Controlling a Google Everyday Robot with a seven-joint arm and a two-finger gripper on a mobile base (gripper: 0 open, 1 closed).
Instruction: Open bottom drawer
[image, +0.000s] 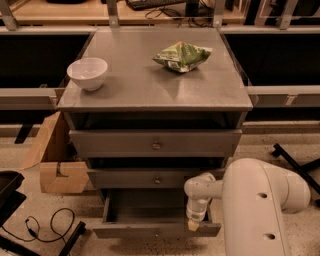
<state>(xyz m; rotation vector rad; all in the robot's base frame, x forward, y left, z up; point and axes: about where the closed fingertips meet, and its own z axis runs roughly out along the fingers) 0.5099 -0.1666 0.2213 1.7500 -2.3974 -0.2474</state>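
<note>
The bottom drawer (156, 230) of the grey cabinet stands pulled out, its plain grey inside (150, 205) showing. Its small brass knob (157, 233) sits at the centre of the narrow front. My gripper (193, 224) hangs from the white arm (255, 205) over the drawer's right end, tip down at the front edge. Above are the mid-sized drawer (156, 178) and the tallest drawer (156, 144), both closed.
A white bowl (87, 73) and a green chip bag (182, 55) sit on the cabinet top (150, 85). A cardboard box (55, 160) stands left of the cabinet. A black cable (45, 225) lies on the floor at lower left. A black leg (295, 167) is at right.
</note>
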